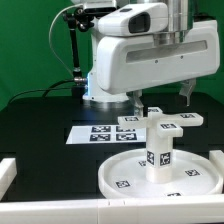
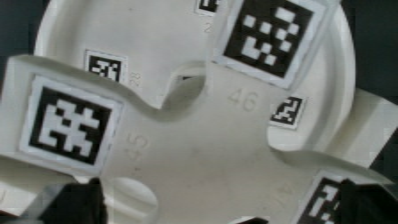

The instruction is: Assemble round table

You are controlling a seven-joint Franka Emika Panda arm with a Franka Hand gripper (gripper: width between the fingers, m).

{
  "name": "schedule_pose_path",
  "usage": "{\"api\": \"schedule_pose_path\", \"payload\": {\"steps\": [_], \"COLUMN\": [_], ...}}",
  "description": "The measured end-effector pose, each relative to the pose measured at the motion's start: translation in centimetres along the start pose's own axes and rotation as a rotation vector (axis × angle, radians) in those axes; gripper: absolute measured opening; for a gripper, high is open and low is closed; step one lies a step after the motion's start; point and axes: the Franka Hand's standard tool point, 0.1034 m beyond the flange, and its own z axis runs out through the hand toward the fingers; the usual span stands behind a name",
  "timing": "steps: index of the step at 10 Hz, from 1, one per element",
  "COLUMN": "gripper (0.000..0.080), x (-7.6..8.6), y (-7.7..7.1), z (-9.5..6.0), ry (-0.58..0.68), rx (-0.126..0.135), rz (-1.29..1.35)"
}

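The large rimmed round disc (image 1: 125, 178) lies flat at the front. The short thick cylinder leg (image 1: 157, 152) stands upright on its middle, a tag facing the camera. The cross-shaped piece (image 1: 166, 123) sits on top of the leg. My gripper (image 1: 161, 97) hangs just above the cross-shaped piece, with dark fingers (image 1: 186, 93) spread wide and nothing held. In the wrist view the cross-shaped piece (image 2: 187, 120) fills the picture very close, with tags on its arms. My gripper (image 2: 214, 212) shows only as dark fingertips (image 2: 71, 203) at the edge.
The marker board (image 1: 100, 133) lies flat on the black table behind the disc, toward the exterior view's left. White rails stand at the front left (image 1: 8, 176) and at the right (image 1: 216, 160). The arm's base stands behind.
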Motion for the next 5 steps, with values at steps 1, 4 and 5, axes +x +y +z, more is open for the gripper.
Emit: {"api": "schedule_pose_path", "payload": {"steps": [1,4,5], "gripper": [0.0649,0.0649,0.0649], "x": [-0.08,-0.38,-0.33], "y": [-0.07,-0.17,-0.02], "z": [0.09,0.85,0.91], "ry": [-0.008,-0.027,-0.034], "rx": [-0.007,-0.01,-0.012], "rz": [-0.072,-0.104,-0.11]}}
